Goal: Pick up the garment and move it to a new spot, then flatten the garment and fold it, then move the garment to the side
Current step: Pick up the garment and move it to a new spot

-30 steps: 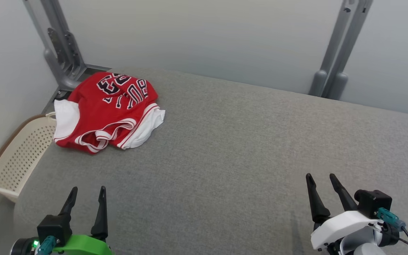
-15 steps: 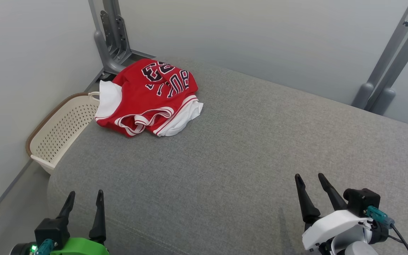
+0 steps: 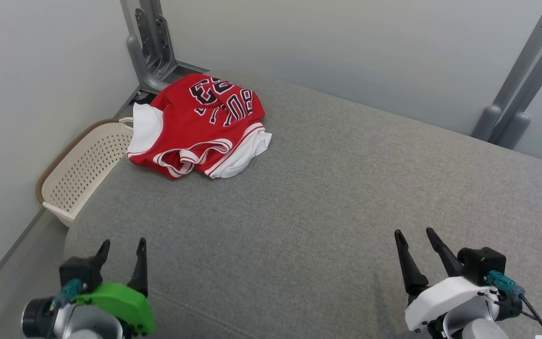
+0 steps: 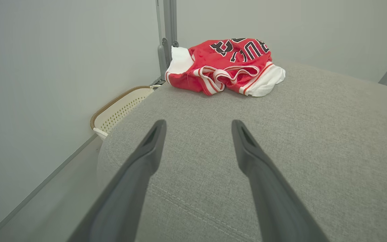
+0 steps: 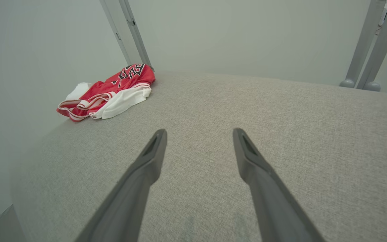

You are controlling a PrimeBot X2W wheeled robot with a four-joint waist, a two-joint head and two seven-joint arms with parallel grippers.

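The garment (image 3: 198,125) is a red jersey with white trim and dark lettering, crumpled in a heap at the far left corner of the grey padded surface (image 3: 327,197). It also lies ahead in the left wrist view as the garment (image 4: 225,65) and far to the left in the right wrist view as the garment (image 5: 108,92). My left gripper (image 3: 124,244) hangs open at the near left edge, well short of the heap. Open too, my right gripper (image 3: 414,232) stands at the near right with nothing between its fingers.
A cream perforated basket (image 3: 80,172) sits on the floor against the left wall, just beside the surface's left edge. Grey metal posts (image 3: 151,44) rise behind the garment, and another pair of posts (image 3: 518,89) stands at the far right. Pale walls close in on the left and back.
The camera has swung left and the whole picture has shifted right. My left gripper has tilted and moved slightly inward over the surface's near edge. The garment lies as before.
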